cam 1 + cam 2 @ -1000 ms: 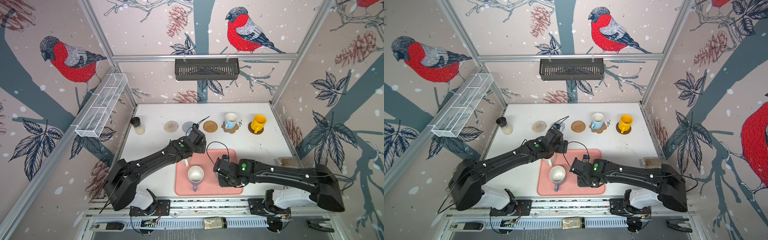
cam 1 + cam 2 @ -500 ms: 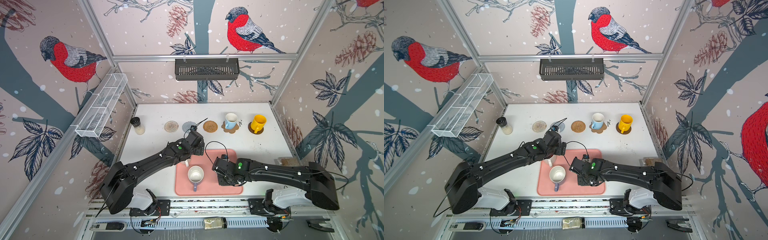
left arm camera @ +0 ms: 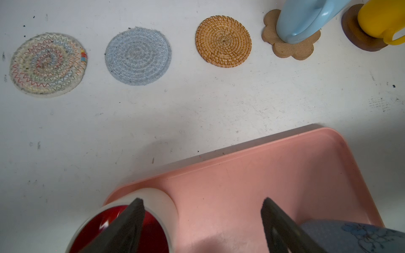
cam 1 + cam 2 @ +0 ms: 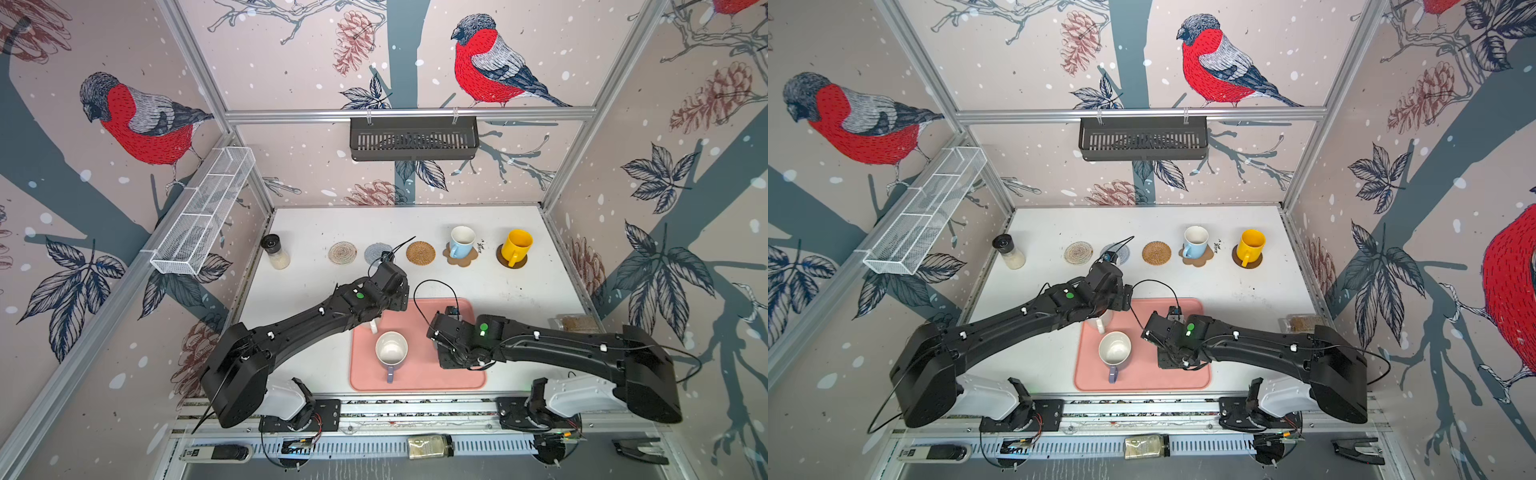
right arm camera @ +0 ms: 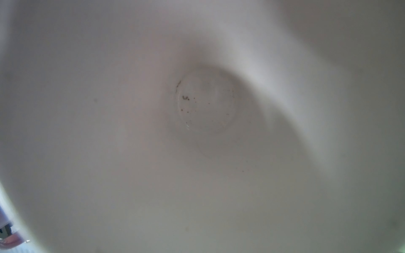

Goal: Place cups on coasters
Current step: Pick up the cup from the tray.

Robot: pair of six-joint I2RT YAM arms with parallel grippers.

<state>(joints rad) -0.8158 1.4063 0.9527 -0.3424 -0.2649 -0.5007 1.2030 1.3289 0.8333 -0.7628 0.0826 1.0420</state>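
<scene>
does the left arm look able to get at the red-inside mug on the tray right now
Likely yes: the left gripper hangs open right at the white mug with red inside, one jaw over its red interior, the other outside its wall, nothing else in the way.

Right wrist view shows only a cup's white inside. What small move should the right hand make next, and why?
Probably a straight lift. The right hand is shut, seemingly on the patterned blue cup, which stands on the pink tray. The rattan coaster beyond the tray is bare, so the cup must first clear the tray rim.
</scene>
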